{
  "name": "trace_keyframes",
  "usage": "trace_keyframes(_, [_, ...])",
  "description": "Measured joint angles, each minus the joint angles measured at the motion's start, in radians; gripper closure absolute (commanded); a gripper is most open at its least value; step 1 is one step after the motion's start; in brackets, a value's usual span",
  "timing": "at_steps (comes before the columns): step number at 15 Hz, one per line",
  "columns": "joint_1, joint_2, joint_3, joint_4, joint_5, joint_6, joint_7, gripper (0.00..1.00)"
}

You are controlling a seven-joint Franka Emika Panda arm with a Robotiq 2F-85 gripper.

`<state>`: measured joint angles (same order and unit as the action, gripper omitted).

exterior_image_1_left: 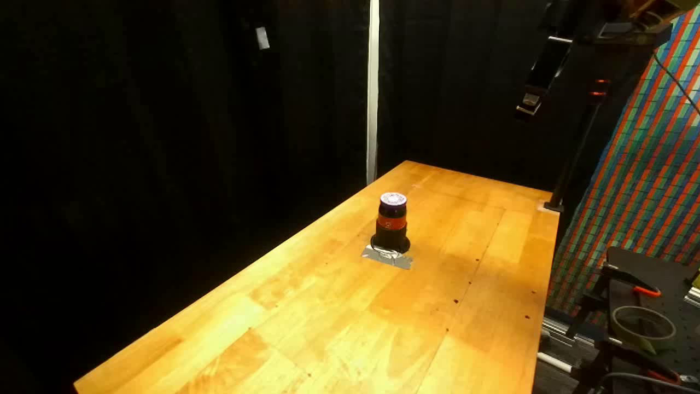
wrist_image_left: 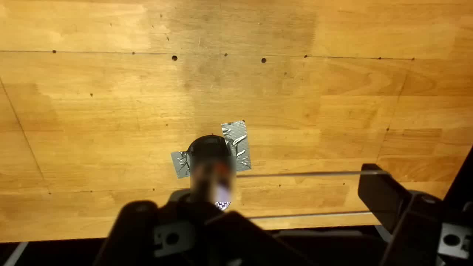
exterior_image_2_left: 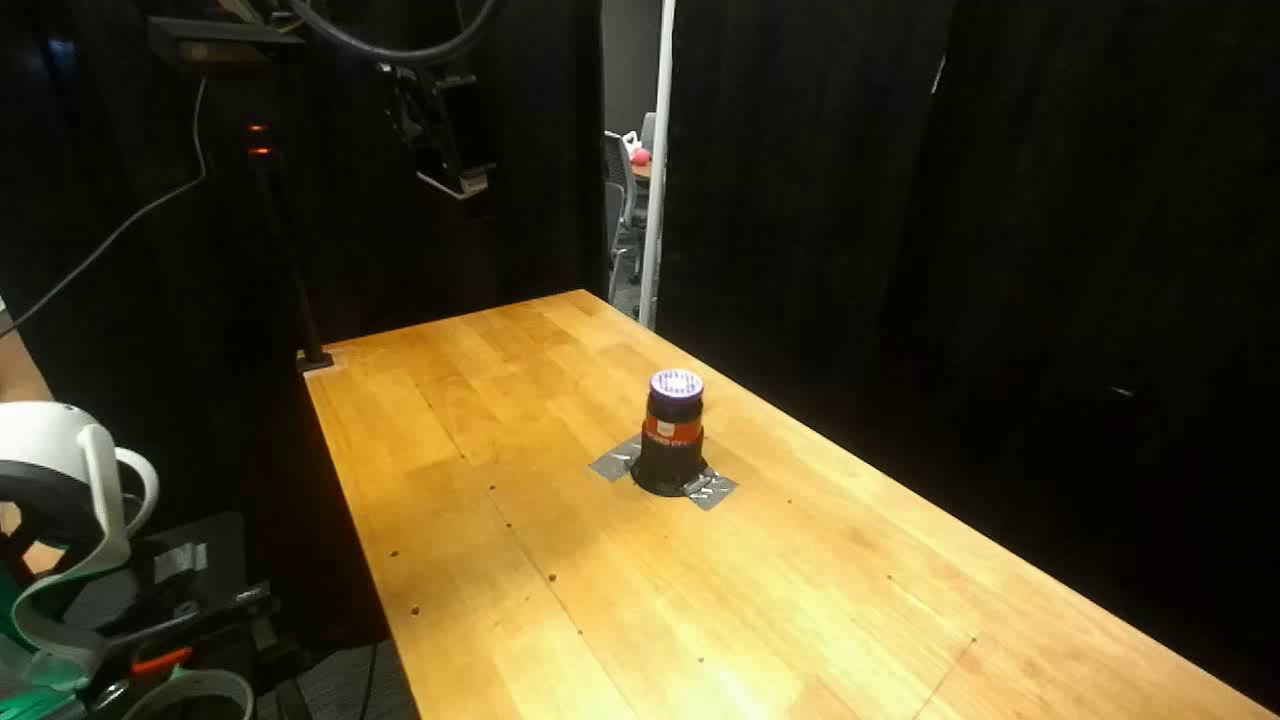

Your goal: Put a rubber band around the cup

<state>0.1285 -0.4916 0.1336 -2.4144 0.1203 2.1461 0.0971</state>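
The cup is a dark upright cylinder with an orange-red band and a pale patterned top. It stands on the wooden table in both exterior views (exterior_image_1_left: 391, 221) (exterior_image_2_left: 671, 432). In the wrist view its dark base (wrist_image_left: 208, 145) shows at lower centre; its upper part is blurred and partly behind the left finger. My gripper (wrist_image_left: 299, 195) is open. A thin rubber band (wrist_image_left: 303, 173) is stretched between its two fingers, with two strands visible. In both exterior views the gripper (exterior_image_1_left: 528, 106) (exterior_image_2_left: 455, 182) hangs in the air well above the table, beyond the cup and apart from it.
Silver tape (exterior_image_1_left: 387, 257) (wrist_image_left: 238, 147) holds the cup's base to the wooden table (exterior_image_1_left: 339, 312). A thin black pole (exterior_image_1_left: 574, 148) rises from a table corner. A tape roll (exterior_image_1_left: 643, 323) lies on a dark side cart. A white headset (exterior_image_2_left: 70, 470) is beside the table. Black curtains surround the table.
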Motion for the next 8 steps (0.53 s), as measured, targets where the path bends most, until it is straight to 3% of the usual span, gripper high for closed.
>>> trace_keyframes(8, [0.000, -0.005, 0.000, 0.010, 0.000, 0.000, 0.000, 0.00])
